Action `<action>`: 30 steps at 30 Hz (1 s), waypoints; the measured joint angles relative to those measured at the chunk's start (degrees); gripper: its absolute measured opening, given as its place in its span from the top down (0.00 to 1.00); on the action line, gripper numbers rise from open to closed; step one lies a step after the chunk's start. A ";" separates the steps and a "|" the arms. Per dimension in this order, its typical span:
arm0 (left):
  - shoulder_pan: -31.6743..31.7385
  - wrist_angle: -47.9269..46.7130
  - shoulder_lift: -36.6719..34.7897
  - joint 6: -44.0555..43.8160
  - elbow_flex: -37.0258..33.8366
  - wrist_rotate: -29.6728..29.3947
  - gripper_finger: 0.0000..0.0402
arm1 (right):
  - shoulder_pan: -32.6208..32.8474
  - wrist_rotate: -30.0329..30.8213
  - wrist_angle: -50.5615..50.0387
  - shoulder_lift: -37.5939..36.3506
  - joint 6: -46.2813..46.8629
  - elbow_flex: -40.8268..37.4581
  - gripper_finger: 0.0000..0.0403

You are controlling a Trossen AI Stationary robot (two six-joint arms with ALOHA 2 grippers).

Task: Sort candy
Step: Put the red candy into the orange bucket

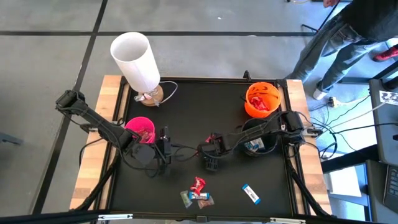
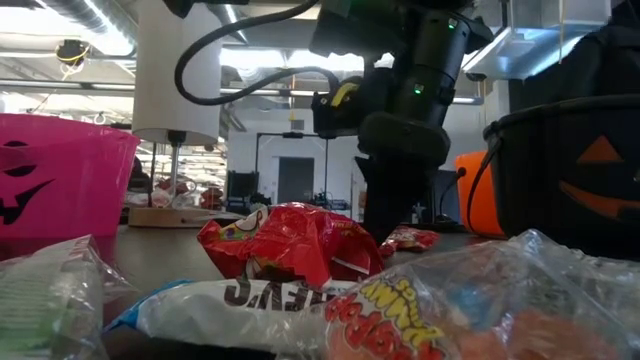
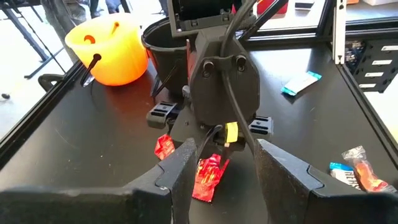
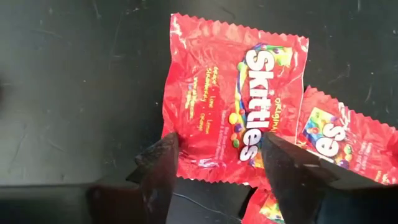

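Right gripper (image 4: 214, 177) is hovering, fingers apart, over a red packet (image 4: 233, 99) and lining up a pick

The red packet is lying flat on the table (image 1: 186, 106) near its middle, on the side of the black bowl (image 1: 255, 144) away from the table edge, with a second red packet (image 4: 339, 143) tucked partly under it, so I judge the fingers should be straddling only the top one and closing on its edge, not on both. More candy is lying well away from the black bowl near the front edge: a small heap (image 1: 197, 193) and a blue packet (image 1: 250, 194) apart from it. The orange bowl (image 1: 262, 99) is sitting just behind the black bowl and already holding red packets, likely the drop-off. The left gripper (image 3: 217, 177) is waiting near the pink bowl (image 1: 140, 129), fingers apart and empty
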 joint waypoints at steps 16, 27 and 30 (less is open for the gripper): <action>0.00 0.11 0.00 -0.11 0.01 -0.02 0.62 | 0.02 0.36 0.30 -0.13 -0.93 0.15 0.82; 0.00 0.11 0.00 -0.11 0.02 -0.45 0.62 | 0.00 1.47 0.16 -6.39 -0.90 -0.07 0.84; 0.00 0.13 0.00 -0.09 0.00 -0.50 0.62 | 0.00 1.44 0.27 -9.37 -1.10 -0.04 0.84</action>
